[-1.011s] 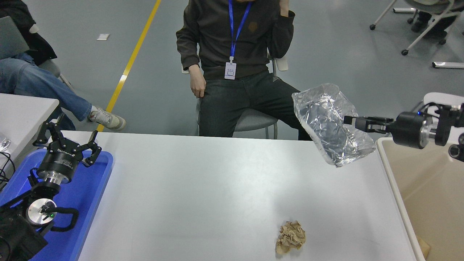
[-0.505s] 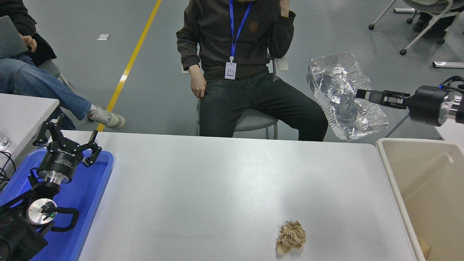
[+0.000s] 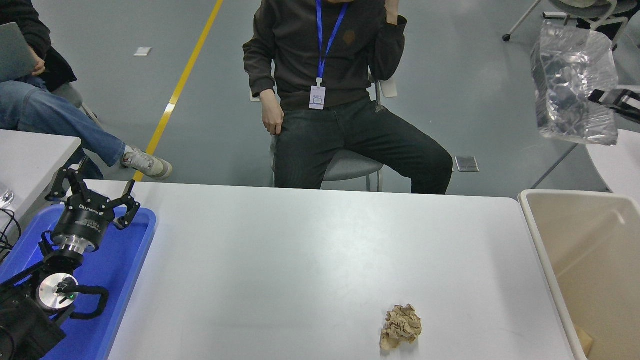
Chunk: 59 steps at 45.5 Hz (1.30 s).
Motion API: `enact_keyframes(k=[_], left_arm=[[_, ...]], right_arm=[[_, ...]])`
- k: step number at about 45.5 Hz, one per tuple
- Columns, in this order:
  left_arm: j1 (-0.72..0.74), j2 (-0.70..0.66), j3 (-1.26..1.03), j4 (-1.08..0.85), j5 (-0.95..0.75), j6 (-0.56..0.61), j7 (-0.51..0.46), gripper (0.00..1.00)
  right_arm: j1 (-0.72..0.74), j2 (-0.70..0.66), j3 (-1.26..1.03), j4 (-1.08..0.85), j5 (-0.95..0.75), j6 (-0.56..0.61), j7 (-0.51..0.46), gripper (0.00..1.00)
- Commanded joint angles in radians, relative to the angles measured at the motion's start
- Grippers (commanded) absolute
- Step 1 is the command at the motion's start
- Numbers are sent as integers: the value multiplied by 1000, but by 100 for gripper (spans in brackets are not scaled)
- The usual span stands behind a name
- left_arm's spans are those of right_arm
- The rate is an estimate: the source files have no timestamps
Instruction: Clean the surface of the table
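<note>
The white table surface (image 3: 300,250) fills the middle of the head view. A crumpled brown paper wad (image 3: 400,327) lies on it near the front right. My right gripper (image 3: 597,96) reaches in from the right edge, high above the floor beyond the table's far right corner, and is shut on a crumpled clear plastic bag (image 3: 572,85) that hangs from it. My left gripper (image 3: 92,192) is open and parked at the lower left over the blue tray (image 3: 125,260).
A beige bin (image 3: 590,260) stands against the table's right edge. A person (image 3: 330,90) sits on a chair at the far side. Another person's legs (image 3: 60,125) are at the upper left. A smaller white table (image 3: 30,155) stands at the left.
My right gripper has carried the plastic bag up and to the right, from over the table's far right corner to well beyond it. The left arm has not moved.
</note>
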<state>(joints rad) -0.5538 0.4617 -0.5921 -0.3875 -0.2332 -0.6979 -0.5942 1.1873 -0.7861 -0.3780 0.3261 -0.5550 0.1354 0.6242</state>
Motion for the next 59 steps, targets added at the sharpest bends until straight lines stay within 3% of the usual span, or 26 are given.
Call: enact_keyframes(k=[1,16,28,44,59], left_arm=[[0,0,0,-1,0,0,-1,100],[0,0,0,1,0,0,1,100],[0,0,0,-1,0,0,-1,100],[0,0,0,1,0,0,1,100],[0,0,0,-1,0,0,-1,100]], right_arm=[[-90,48,2,-176,116,7,-161,0],[-163,67,4,-223,227,-2,-495,0],[-285,100,53,-254,293,-14,-616,0],[-420,183,149,-289,296,-22,-692,0],[-512,245,157,-283,296,-26,-695,0]])
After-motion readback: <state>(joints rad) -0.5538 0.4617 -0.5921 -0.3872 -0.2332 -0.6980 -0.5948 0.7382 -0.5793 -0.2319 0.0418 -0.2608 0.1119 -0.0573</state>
